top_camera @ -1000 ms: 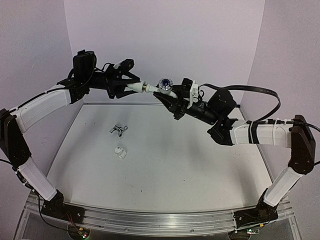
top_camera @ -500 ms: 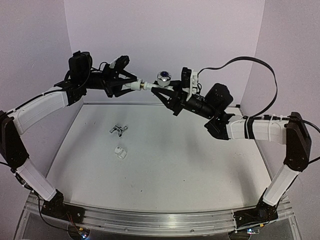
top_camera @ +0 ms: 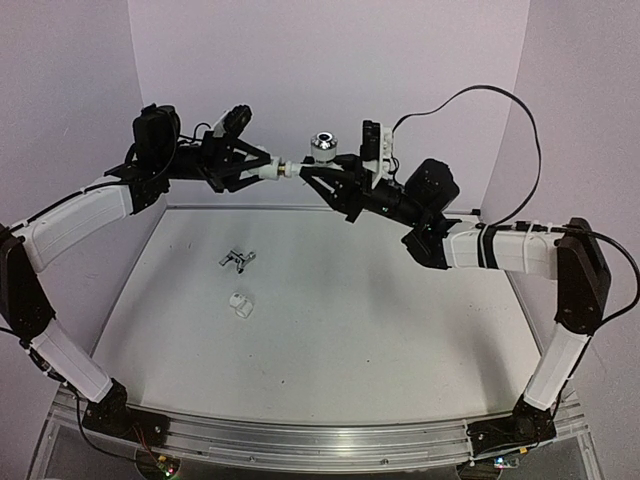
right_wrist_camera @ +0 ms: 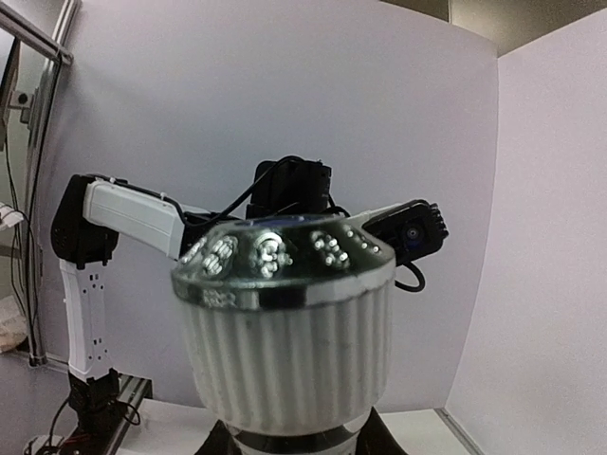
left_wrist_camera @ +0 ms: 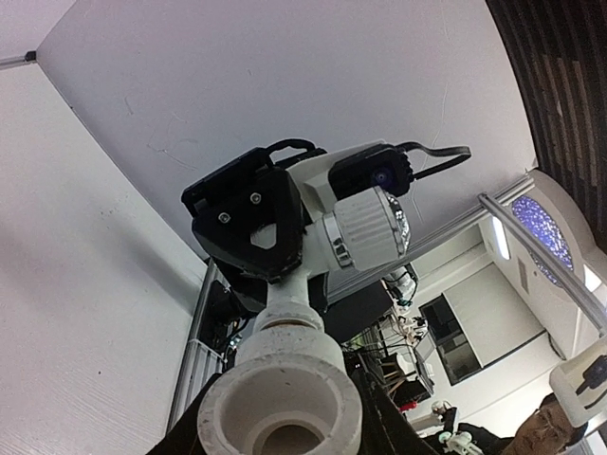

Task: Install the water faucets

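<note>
Table, white top, with both arm bases bolted at its near edge. Loose white fitting, small, with a round collar, lying on the table left of centre. Metal pronged piece, silver-grey, lying just beyond that fitting and not touching it.

Left gripper, raised above the table's far edge, fingers clenched on a white pipe fitting held roughly level. The left wrist view shows its open round end filling the lower frame.

Right gripper, at the same height and facing the left one, fingers clamped on a knobbed faucet piece, its ribbed silver knob pointing up.

The pipe fitting and the faucet piece meet end to end between the two grippers. How far they are seated cannot be told.

Back wall, pale lilac, behind both arms.
</note>
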{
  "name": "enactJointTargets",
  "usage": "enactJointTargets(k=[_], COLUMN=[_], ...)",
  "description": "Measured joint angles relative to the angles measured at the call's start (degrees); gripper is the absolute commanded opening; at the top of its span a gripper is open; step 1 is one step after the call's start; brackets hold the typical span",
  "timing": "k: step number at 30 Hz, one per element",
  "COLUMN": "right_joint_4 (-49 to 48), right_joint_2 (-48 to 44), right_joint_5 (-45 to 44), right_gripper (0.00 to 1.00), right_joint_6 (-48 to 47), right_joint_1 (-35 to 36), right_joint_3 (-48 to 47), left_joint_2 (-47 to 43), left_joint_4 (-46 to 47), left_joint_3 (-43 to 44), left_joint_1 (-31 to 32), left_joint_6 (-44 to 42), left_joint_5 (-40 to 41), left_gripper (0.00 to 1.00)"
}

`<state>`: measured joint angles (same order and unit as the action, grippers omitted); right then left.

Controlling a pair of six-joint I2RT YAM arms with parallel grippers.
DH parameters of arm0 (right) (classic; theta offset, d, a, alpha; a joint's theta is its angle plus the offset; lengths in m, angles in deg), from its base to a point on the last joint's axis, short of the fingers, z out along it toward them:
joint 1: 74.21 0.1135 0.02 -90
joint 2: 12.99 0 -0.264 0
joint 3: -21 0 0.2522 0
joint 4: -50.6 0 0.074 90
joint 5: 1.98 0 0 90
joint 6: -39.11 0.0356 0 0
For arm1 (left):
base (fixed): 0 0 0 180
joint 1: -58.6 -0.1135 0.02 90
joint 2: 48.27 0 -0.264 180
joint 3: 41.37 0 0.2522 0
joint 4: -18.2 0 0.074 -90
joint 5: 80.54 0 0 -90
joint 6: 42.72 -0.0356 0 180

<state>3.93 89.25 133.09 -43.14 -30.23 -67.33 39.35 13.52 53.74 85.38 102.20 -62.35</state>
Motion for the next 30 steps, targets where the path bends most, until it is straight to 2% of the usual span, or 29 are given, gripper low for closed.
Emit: enactJointTargets(k=[9, 15, 20, 30], right_joint_4=[-4.9, -10.9, -13.9, -18.0], right_joint_2=[3.8, 6.6, 8.1, 15.1], right_joint_5=[0.7, -2.7, -6.0, -5.5], right_gripper=[0.0, 0.0, 0.0, 0.0], right_joint_6=[14.5, 22.2, 28.1, 50.0], right_joint_1=[-0.5, -0.6, -0.6, -0.9], right_joint_3=[-3.2, -3.3, -3.1, -10.0], left_joint_2=[-1.3, -1.5, -2.7, -6.3], left_joint_4=[-0.1, 0.4, 4.5, 12.8], left_joint_3=[-1.7, -1.8, -4.6, -11.4], left_joint_1=[0.0, 0.1, 0.8, 1.0], left_joint_6=[-10.5, -14.0, -14.5, -21.4], left_joint_5=[2.8, 6.4, 11.2, 18.9], left_gripper=[0.0, 0.0, 0.0, 0.0])
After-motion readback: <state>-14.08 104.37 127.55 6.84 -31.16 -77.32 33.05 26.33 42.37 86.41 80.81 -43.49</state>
